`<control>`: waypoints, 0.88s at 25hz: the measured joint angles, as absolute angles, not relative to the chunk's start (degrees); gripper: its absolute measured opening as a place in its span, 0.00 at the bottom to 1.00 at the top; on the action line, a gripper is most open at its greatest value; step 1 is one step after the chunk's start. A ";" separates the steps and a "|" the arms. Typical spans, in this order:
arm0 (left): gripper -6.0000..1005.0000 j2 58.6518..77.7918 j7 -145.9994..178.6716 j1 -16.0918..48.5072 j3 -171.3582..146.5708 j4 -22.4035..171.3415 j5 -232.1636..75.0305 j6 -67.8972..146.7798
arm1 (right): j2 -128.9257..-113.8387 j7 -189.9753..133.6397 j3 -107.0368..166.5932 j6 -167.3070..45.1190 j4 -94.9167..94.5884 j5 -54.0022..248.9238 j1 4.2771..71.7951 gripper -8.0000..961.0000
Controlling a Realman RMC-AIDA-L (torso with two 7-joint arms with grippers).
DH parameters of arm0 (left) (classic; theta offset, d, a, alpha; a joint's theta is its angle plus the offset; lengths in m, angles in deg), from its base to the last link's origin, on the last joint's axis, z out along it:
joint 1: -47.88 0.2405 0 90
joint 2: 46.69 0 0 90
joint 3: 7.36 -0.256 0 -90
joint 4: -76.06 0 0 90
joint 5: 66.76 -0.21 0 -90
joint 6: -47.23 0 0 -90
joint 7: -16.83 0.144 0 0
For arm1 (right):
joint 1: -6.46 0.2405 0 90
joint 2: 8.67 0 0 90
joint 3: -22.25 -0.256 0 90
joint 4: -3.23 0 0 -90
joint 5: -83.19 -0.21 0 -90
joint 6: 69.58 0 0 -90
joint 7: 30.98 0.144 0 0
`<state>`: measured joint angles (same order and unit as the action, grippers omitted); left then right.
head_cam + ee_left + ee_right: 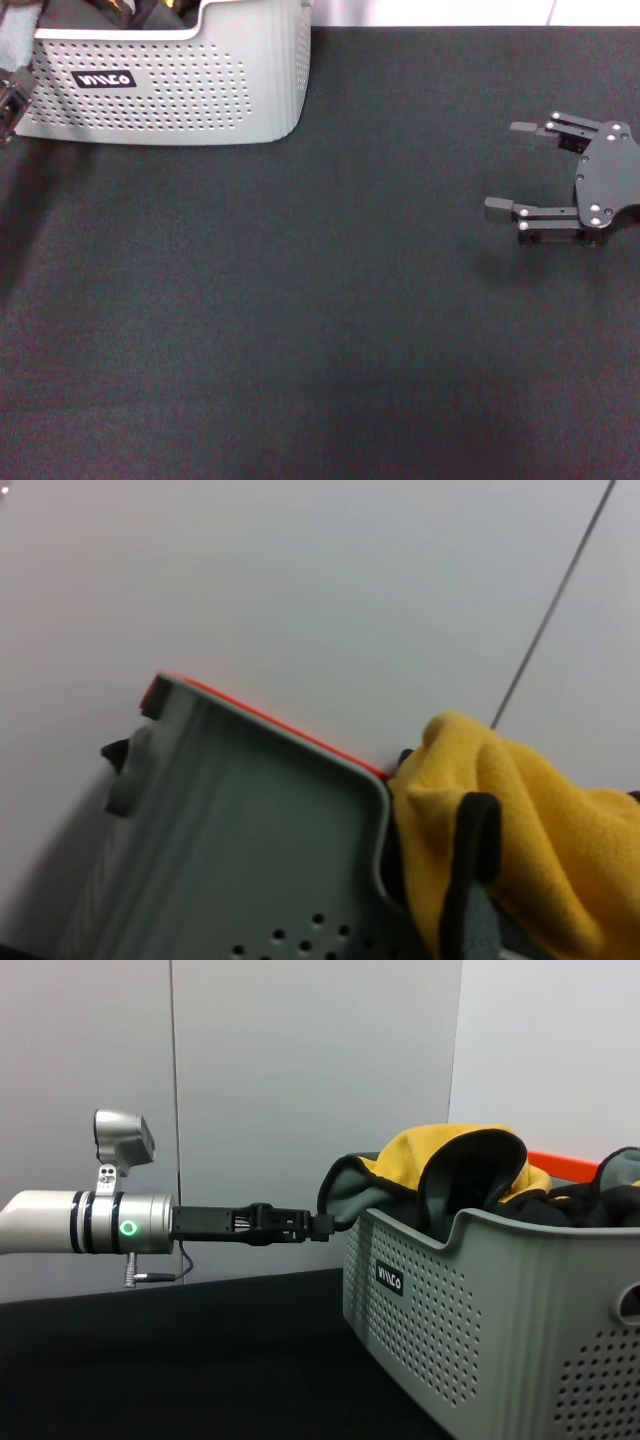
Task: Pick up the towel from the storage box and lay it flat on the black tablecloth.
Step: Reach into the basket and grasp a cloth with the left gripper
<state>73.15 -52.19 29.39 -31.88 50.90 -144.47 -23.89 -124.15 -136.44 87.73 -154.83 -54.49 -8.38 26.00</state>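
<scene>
The towel is heaped in the storage box, yellow side and grey-green side both showing, with black edging. My left gripper reaches in from the side at the box's near corner and is closing on the towel's edge there. The left wrist view shows yellow towel bunched against the box's rim. From the head, the storage box stands at the far left on the black tablecloth. My right gripper hovers open over the cloth at the right, holding nothing.
Dark fabric also lies in the box behind the towel. A light wall rises behind the table. The tablecloth stretches wide in front of the box and between the two arms.
</scene>
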 joint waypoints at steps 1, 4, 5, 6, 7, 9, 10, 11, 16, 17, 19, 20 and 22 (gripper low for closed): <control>0.49 73.18 -51.99 29.32 -31.88 51.18 -144.30 -24.36 | -124.15 -136.50 87.73 -154.82 -54.49 -8.38 26.00 0.90; 0.49 73.21 -52.08 29.27 -31.50 51.84 -143.64 -25.42 | -124.16 -136.53 87.73 -154.87 -54.49 -8.39 26.05 0.90; 0.49 73.21 -52.05 29.27 -31.31 52.11 -143.07 -25.53 | -124.15 -136.53 87.73 -154.87 -54.49 -8.39 26.07 0.90; 0.48 73.21 -51.95 29.29 -31.19 52.37 -142.42 -25.57 | -124.16 -136.53 87.73 -154.84 -54.49 -8.39 26.09 0.90; 0.48 73.20 -51.84 29.30 -31.12 52.60 -141.80 -25.58 | -124.16 -136.54 87.73 -154.83 -54.48 -8.39 26.10 0.90; 0.47 73.17 -51.67 29.30 -31.20 52.87 -141.22 -25.59 | -124.16 -136.59 87.73 -154.82 -54.49 -8.37 26.18 0.89; 0.45 73.16 -51.62 29.28 -31.30 52.92 -141.20 -25.60 | -124.16 -136.59 87.73 -154.82 -54.49 -8.37 26.18 0.89; 0.44 73.13 -51.53 29.28 -31.41 52.92 -141.20 -25.60 | -124.16 -136.61 87.73 -154.84 -54.48 -8.34 26.23 0.89; 0.36 73.10 -50.82 28.79 -31.51 53.16 -141.19 -25.63 | -124.18 -136.62 87.87 -154.98 -54.53 -8.36 26.29 0.89; 0.35 73.10 -50.57 28.64 -31.42 53.26 -141.17 -25.63 | -124.20 -136.63 87.85 -155.26 -54.56 -8.43 26.25 0.89; 0.32 73.10 -49.96 28.48 -31.30 53.56 -140.79 -25.63 | -124.25 -136.62 87.81 -155.73 -54.56 -8.57 26.19 0.89; 0.29 73.12 -49.44 28.44 -31.25 53.94 -140.26 -25.63 | -124.25 -136.63 87.81 -155.83 -54.56 -8.68 26.15 0.89; 0.25 73.13 -48.68 28.35 -31.24 54.69 -138.32 -25.55 | -124.25 -136.73 87.82 -155.84 -54.53 -8.71 26.06 0.89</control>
